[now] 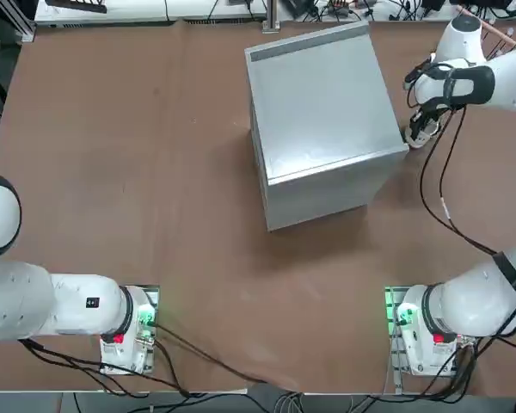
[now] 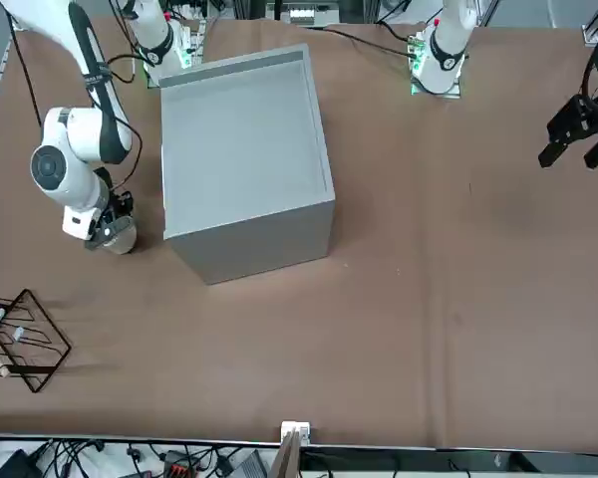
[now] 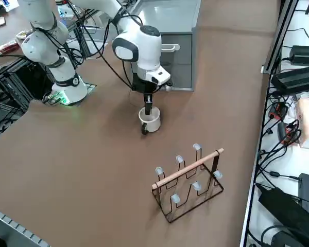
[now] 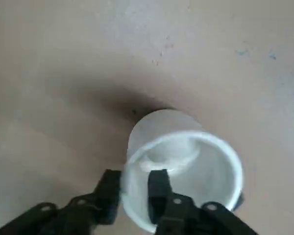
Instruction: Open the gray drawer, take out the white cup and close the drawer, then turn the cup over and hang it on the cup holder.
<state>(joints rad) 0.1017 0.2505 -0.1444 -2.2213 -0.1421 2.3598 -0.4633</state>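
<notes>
Right pincer (image 4: 135, 188), fingers narrowly parted astride the rim of the white cup (image 4: 186, 161) at lower centre of frame; cup looks light, rigid, smooth, best pinched by its wall.

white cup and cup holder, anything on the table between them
Nothing: in the right side view the white cup, under the right hand, and the cup holder are separated only by bare brown table.

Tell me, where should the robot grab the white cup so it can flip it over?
Probably the side wall of the white cup, from the side. It stands upright, mouth up, so a sideways pinch allows turning. The right gripper now straddles its rim from above, one finger inside.
</notes>
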